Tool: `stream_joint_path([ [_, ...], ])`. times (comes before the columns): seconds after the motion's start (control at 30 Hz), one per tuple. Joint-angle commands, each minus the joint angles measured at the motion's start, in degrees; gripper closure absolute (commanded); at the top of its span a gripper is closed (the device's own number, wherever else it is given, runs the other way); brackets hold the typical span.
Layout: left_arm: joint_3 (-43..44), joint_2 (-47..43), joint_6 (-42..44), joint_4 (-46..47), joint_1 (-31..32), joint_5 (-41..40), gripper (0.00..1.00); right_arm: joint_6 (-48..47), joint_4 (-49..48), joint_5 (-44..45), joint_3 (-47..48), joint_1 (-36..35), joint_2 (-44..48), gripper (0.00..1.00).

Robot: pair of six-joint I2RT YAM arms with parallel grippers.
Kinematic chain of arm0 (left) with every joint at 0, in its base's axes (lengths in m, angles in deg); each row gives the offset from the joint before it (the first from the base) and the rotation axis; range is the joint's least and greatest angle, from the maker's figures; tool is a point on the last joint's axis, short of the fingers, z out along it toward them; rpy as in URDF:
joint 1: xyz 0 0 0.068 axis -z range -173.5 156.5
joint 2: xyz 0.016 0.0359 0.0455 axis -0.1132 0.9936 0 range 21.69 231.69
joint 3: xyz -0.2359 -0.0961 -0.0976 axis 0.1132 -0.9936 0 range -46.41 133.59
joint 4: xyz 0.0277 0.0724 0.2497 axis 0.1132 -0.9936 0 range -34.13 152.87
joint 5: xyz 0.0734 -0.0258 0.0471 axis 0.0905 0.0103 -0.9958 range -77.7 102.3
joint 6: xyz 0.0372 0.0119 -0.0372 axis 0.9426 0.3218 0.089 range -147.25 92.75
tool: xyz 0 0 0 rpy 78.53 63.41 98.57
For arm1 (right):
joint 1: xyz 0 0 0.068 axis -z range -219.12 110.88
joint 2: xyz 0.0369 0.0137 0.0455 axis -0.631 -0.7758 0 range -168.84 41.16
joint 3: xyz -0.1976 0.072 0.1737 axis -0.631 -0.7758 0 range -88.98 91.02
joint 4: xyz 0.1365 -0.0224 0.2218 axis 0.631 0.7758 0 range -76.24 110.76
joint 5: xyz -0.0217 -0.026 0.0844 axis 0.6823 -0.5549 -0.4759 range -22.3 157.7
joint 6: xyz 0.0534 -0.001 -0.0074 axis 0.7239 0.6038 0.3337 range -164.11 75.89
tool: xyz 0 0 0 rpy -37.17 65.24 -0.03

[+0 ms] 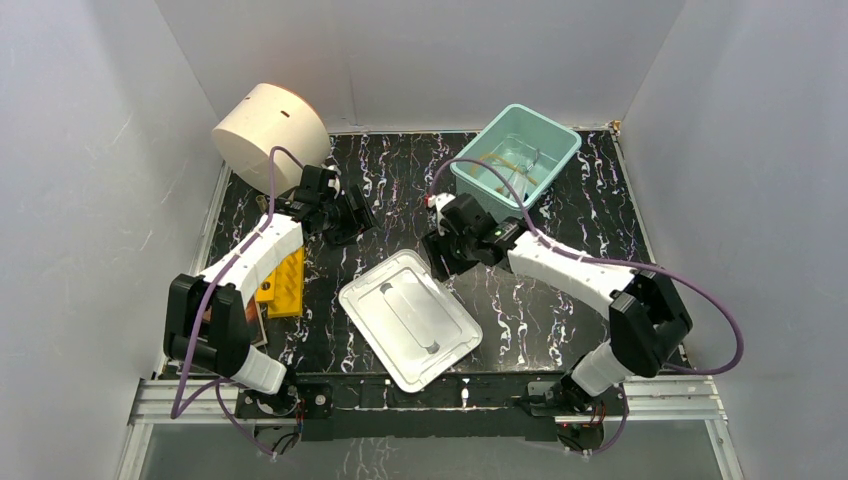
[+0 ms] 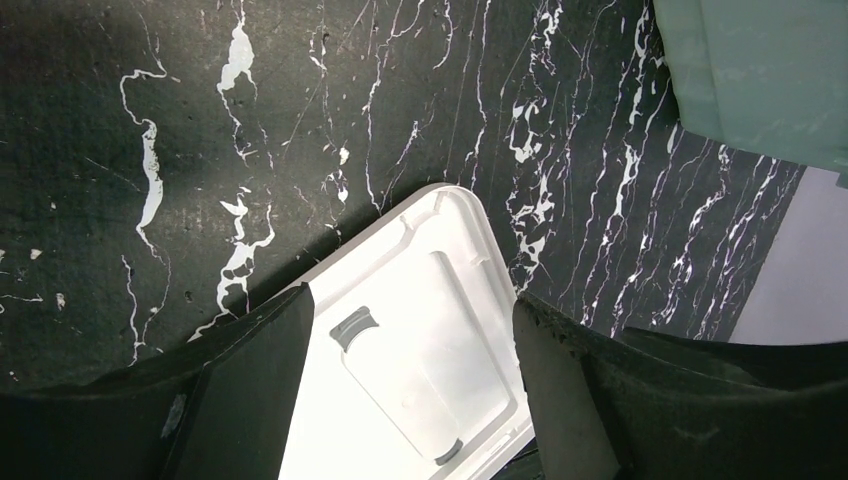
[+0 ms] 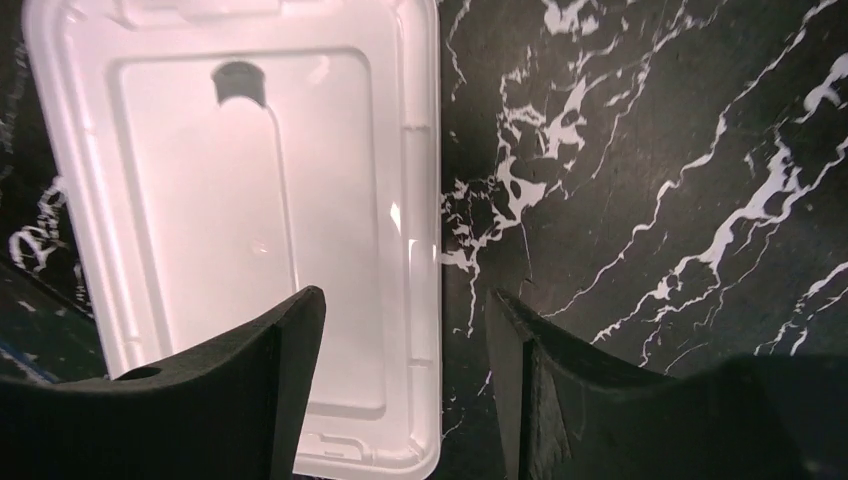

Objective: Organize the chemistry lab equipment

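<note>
**Overhead:** The left claw (image 1: 348,215) is hovering with its fingers apart and holding nothing just left of the middle of the black marbled tabletop (image 1: 400,185). The right claw (image 1: 443,248) is hanging near the middle, likewise spread and empty. A white lid (image 1: 410,320) is lying flat toward the near edge, with its near corner sticking out over the table's front edge. The teal bin (image 1: 483,140) is sitting by the far-right corner. The lab equipment (image 1: 515,160) is resting inside it: tan tubing and clear glass, too small to sort further. A cream drum (image 1: 268,128) is crowding the far-left corner. A yellow block (image 1: 285,282) is lying along the left edge, partly under the left arm.

**Left wrist:** The left claw (image 2: 408,310) is framing one corner of the lid (image 2: 440,250) between its parted dark fingers (image 2: 260,340). A broad run of open tabletop (image 2: 100,150) is stretching beyond. Only an outer corner of the bin (image 2: 760,70) is showing here, so its contents are visible only from overhead.

**Right wrist:** The right claw (image 3: 402,300) is straddling the lid's long edge. One finger is hanging over the lid (image 3: 250,200) and the other over bare tabletop (image 3: 650,150). A grey-ended handle recess is reading clearly on the lid here.
</note>
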Motion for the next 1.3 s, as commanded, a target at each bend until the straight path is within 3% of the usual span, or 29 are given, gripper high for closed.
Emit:
stream_joint_path([
  [0.0, 1.3, -2.8, 0.2, -2.0, -0.2, -1.6, 0.28, 1.4, -1.6, 2.0, -2.2, -1.0, -2.1, 0.33],
  [0.2, 0.7, -3.1, -0.9, -1.8, -0.2, -0.4, 0.28, 1.3, -2.8, 0.0, -4.2, -1.5, -6.2, 0.64],
  [0.57, -0.1, -3.7, -1.3, -2.0, -0.2, 0.1, 0.28, 0.7, -4.0, -1.6, -6.0, -1.4, -11.6, 0.65],
  [0.83, -0.2, -4.5, -2.3, -1.9, -0.2, -0.3, 0.28, -0.4, -4.7, 3.1, -6.7, -1.5, -11.5, 0.81],
  [1.03, 1.0, -4.9, -4.2, -2.5, -0.2, -0.5, 0.29, -0.3, -5.2, 7.9, -5.0, -1.5, -8.2, 1.0],
  [1.27, 9.7, -5.9, -6.0, -7.8, -0.2, -11.1, 0.27, -0.5, -8.8, 14.4, -2.7, -1.5, -0.8, 1.0],
])
